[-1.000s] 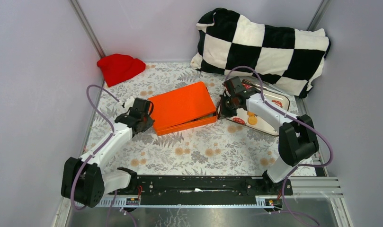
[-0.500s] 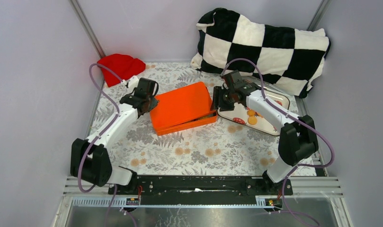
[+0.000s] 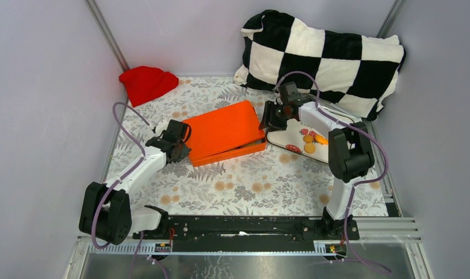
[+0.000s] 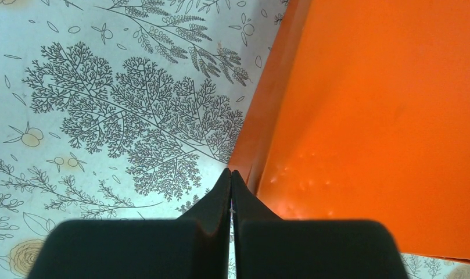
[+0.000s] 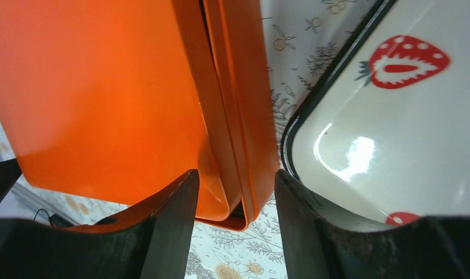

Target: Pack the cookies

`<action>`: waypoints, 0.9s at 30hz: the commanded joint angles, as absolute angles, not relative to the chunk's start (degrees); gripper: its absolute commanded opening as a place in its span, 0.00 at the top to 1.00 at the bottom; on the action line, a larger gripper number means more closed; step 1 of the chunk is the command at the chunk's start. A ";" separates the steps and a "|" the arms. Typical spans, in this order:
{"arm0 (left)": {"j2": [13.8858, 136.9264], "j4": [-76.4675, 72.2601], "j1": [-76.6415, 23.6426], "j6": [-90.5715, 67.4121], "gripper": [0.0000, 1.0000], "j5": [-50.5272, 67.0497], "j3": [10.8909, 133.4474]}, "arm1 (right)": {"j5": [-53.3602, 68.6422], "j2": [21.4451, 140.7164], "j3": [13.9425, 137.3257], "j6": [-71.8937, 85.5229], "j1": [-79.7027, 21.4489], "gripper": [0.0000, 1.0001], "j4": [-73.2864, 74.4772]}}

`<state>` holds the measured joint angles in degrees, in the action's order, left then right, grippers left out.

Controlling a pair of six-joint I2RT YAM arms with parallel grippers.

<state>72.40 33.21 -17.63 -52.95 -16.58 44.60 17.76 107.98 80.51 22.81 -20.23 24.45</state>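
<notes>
The orange box [image 3: 223, 132] lay with its lid on. The left gripper [image 4: 230, 174] sat at the box's left edge, fingers pressed together and holding nothing, their tips just beside the box wall. The right gripper [image 5: 235, 186] stood at the box's right corner with its fingers spread apart and the corner between them. Whether they pressed it could not be told. A strawberry-printed tray [image 5: 406, 133] lay just right of the box.
</notes>
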 commanded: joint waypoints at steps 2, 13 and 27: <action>72.57 29.07 -17.75 -52.70 1.00 -15.97 42.78 | 24.00 109.65 82.34 22.24 -20.44 0.43 20.29; 74.75 26.98 -17.73 -52.22 1.00 -15.38 41.51 | 37.21 106.08 76.51 25.21 -20.56 0.45 13.44; 75.53 26.15 -17.75 -51.36 1.00 -14.55 41.63 | 34.57 111.51 78.49 28.04 -20.57 0.47 14.69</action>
